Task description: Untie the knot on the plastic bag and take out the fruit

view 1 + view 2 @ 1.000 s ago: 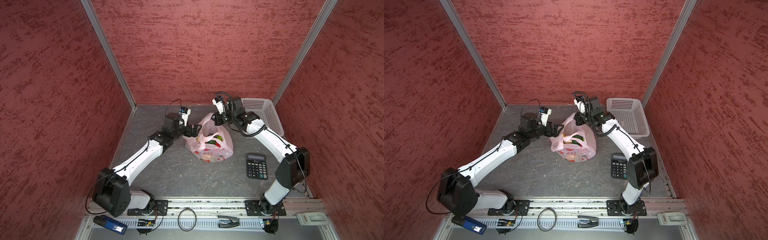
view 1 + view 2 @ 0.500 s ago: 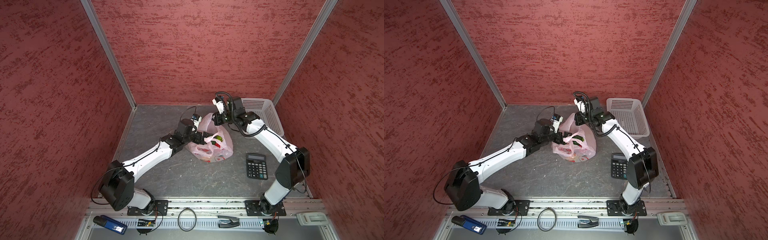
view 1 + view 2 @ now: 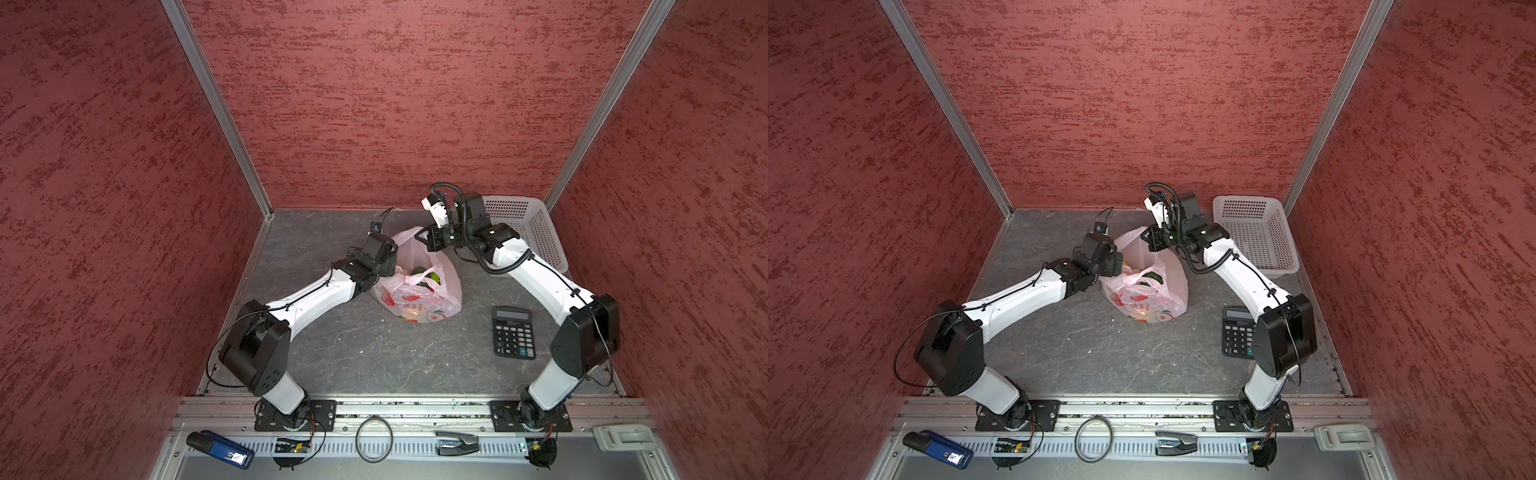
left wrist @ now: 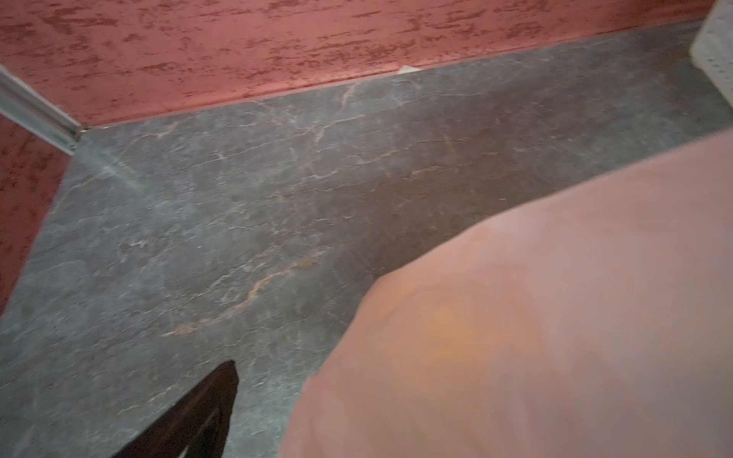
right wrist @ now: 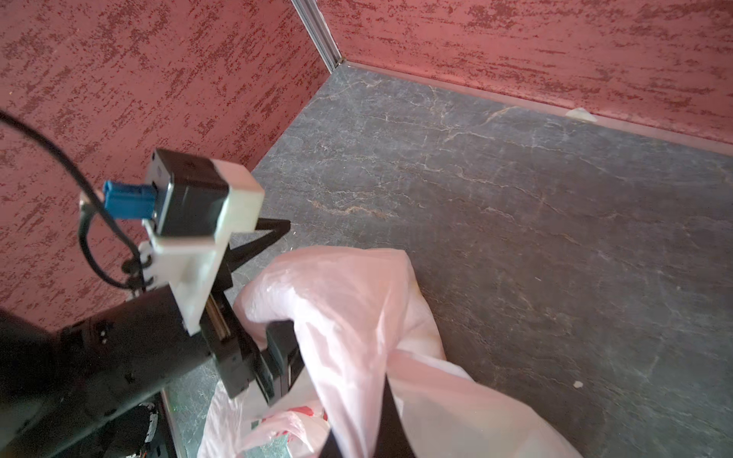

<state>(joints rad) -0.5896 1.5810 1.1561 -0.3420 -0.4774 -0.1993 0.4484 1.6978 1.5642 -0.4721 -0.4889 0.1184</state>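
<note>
The pale pink plastic bag (image 3: 419,301) (image 3: 1148,301) sits mid-table with its mouth gaping. Green fruit (image 3: 428,276) (image 3: 1152,277) shows through the opening, and the rest is veiled by the plastic. No knot shows. My right gripper (image 3: 430,241) (image 5: 377,416) is shut on the bag's far rim and holds it raised. My left gripper (image 3: 390,257) (image 5: 283,277) stands open at the bag's left rim. One of its fingers (image 5: 277,234) is outside the plastic and the other is under it. In the left wrist view, one dark finger (image 4: 206,408) shows beside the pink plastic (image 4: 535,317).
A white perforated basket (image 3: 536,232) (image 3: 1258,232) stands at the back right, behind my right arm. A black calculator (image 3: 513,332) lies at the right front. On the front rail lie a blue-black device (image 3: 220,449), a black ring (image 3: 374,438) and a stapler (image 3: 455,442).
My left arm has come down and turned its hand at the bag's left rim, with its gripper staying open. The right gripper has kept its hold on the raised rim.
</note>
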